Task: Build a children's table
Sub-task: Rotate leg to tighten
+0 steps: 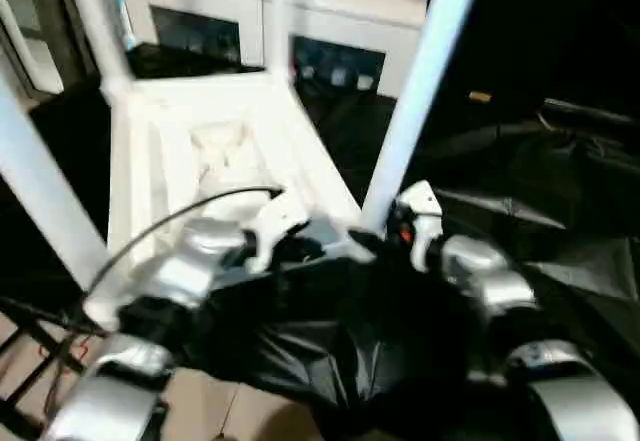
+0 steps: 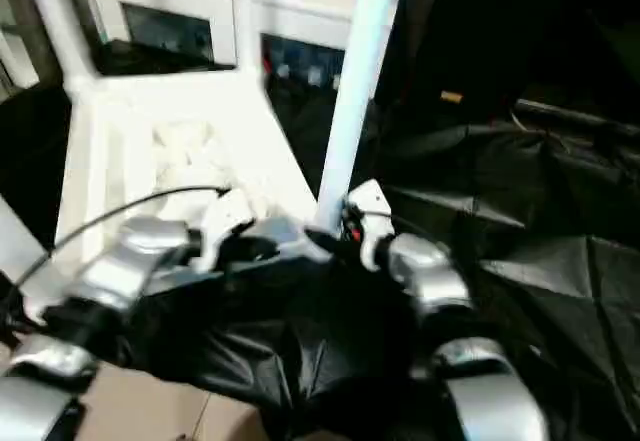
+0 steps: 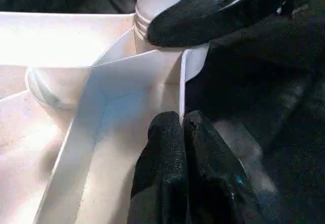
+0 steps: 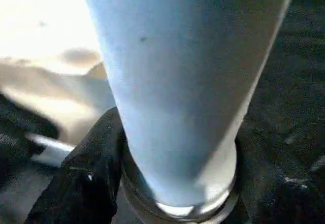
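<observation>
Tabletop [image 1: 215, 151], white plastic and turned ribbed underside up, is seen lying on a surface draped in black sheeting [image 1: 560, 261], in front of a white cabinet [image 1: 330, 21]. White tube legs are seen standing in its far-left corner socket and at its left edge; a third leg [image 1: 415, 91] rises upright from the near-right corner socket, the one being worked on. The left gripper [image 3: 182, 132] is shown with its two black fingers pressed together, closed on the thin upright wall of the tabletop just beside that socket. The right gripper [image 4: 167, 183] is placed around the base of the third leg, one black finger [image 4: 84, 183] on either side where the tube meets its ringed collar; the jaws stand apart by about the width of the tube, but whether they are actually clamped on it cannot be told. The step in hand is judged to be seating this leg. To do it well, the tube should be kept truly upright over the socket, pressed straight down and turned without being levered sideways, while the tabletop is steadied at the corner so that it is not slid across the slippery sheeting.
</observation>
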